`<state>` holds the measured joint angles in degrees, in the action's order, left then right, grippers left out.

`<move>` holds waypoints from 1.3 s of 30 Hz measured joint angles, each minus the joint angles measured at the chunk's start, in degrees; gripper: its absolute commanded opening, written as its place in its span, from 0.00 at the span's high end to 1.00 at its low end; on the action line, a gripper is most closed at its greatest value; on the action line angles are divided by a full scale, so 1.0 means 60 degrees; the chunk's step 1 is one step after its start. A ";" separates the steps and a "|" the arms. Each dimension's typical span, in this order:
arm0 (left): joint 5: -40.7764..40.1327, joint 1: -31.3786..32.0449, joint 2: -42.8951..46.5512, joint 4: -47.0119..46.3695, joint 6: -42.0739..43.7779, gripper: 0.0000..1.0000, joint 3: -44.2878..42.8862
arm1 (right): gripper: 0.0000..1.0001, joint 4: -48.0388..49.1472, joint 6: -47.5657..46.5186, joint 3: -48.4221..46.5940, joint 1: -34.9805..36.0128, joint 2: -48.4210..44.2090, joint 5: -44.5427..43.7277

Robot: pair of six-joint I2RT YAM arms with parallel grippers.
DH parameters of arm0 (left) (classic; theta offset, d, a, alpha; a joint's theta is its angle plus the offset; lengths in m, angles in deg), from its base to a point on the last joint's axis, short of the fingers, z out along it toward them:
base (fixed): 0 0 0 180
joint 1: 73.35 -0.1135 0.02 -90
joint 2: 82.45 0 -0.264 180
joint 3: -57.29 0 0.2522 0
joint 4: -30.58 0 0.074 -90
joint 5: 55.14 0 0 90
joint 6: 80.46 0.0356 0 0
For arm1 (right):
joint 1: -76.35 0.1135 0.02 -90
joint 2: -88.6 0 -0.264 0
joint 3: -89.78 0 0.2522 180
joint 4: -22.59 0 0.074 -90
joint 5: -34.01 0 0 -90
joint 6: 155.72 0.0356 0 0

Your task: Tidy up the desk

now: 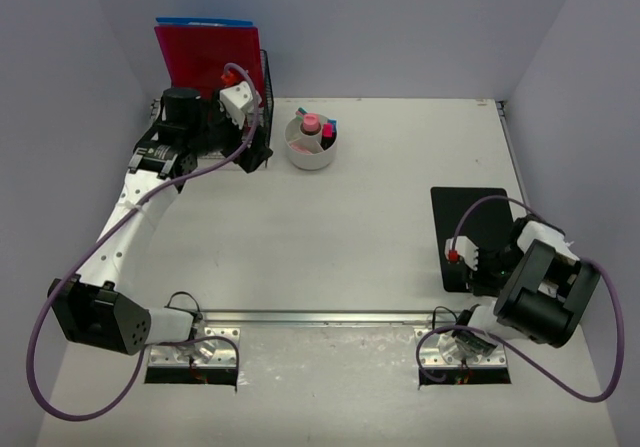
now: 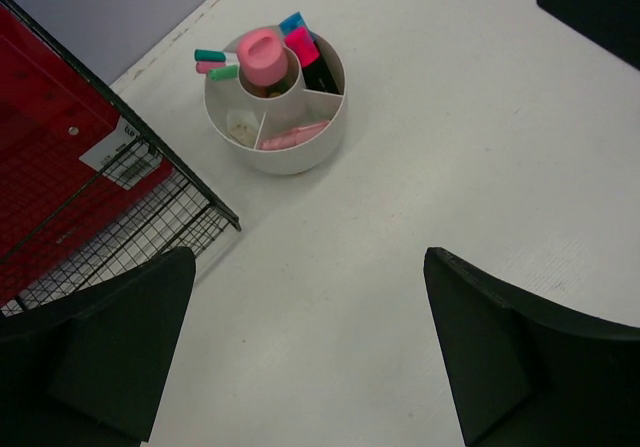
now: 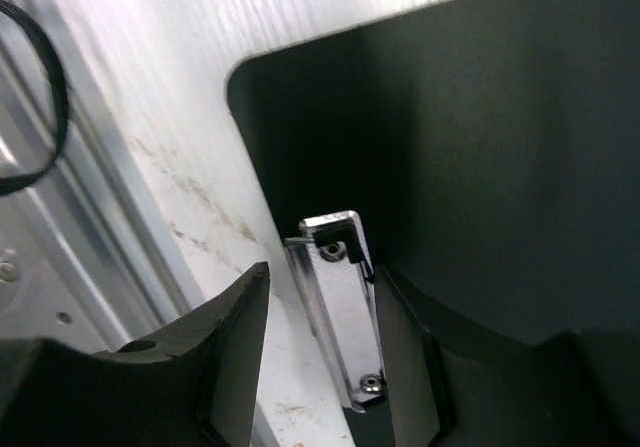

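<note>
Enclosed on three sides by plain pale lavender walls (image 1: pixel 400 27), bare and unmarked. Lit evenly from overhead, with only soft, short shadows. Furnished with a single off-white desk (image 1: pixel 330 237), faintly scuffed and woodgrained up close, edged along the near side by a silver metal rail (image 1: pixel 330 317).

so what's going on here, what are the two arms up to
Two robot arms are tidying the desk. The right gripper is down at the near edge of a black clipboard, its fingers either side of the silver clip. A gap shows on one side, so it isn't clamped yet. The left gripper hovers open and empty over the far left of the desk, between a wire rack holding red folders and a round white organizer of markers.
</note>
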<state>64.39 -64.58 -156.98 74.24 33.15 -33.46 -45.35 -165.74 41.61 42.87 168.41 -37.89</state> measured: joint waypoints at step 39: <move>-0.0317 0.0302 -0.0585 0.0166 -0.0217 0.01 -0.0618 | 1.00 0.1566 0.0668 -0.0582 0.1979 0.0852 0.0102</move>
<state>62.49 -62.76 -160.49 75.24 31.85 -37.17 -35.95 -161.73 38.12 54.74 173.53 -37.28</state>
